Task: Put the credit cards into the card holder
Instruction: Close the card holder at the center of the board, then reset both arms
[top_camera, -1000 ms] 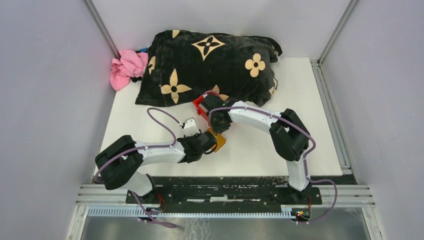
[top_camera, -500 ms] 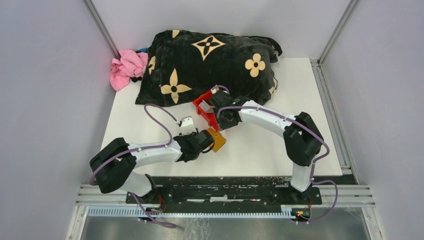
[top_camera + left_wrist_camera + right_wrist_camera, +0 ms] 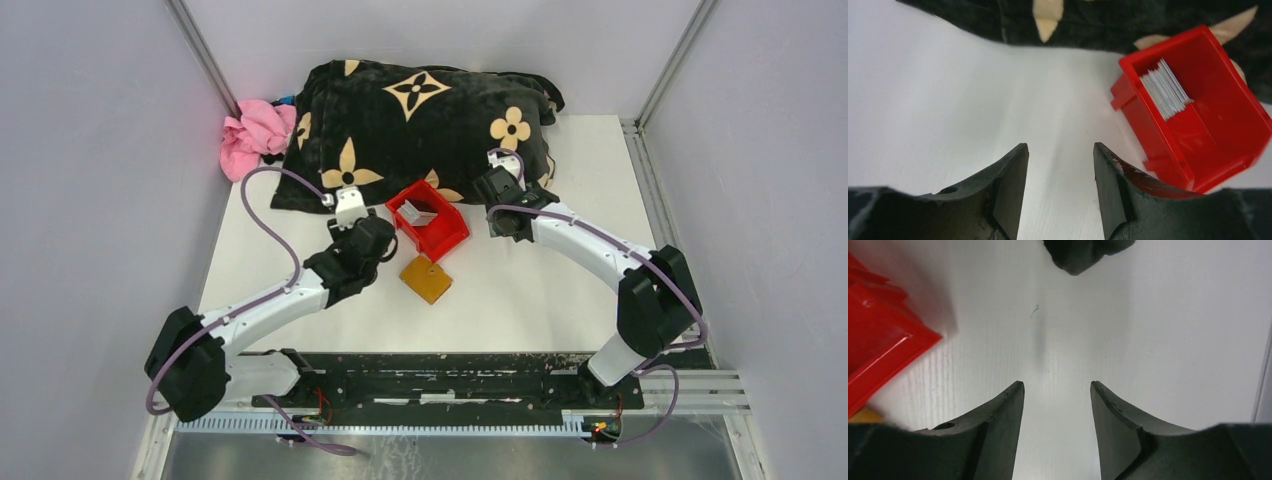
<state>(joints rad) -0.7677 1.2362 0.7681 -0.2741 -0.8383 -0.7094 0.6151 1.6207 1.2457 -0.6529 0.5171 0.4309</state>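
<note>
Credit cards (image 3: 1164, 89) sit in the red bin (image 3: 1220, 115); card holder (image 3: 426, 279) lies beside it — my left gripper (image 3: 1058, 190) and right gripper (image 3: 1055, 425) gape empty.

Bright, even overhead light, soft faint shadows; wrist cams w/ slight motion blur.

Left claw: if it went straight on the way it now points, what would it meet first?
Probably the black plush blanket with tan flowers; the red plastic bin lies right of that line.
</note>
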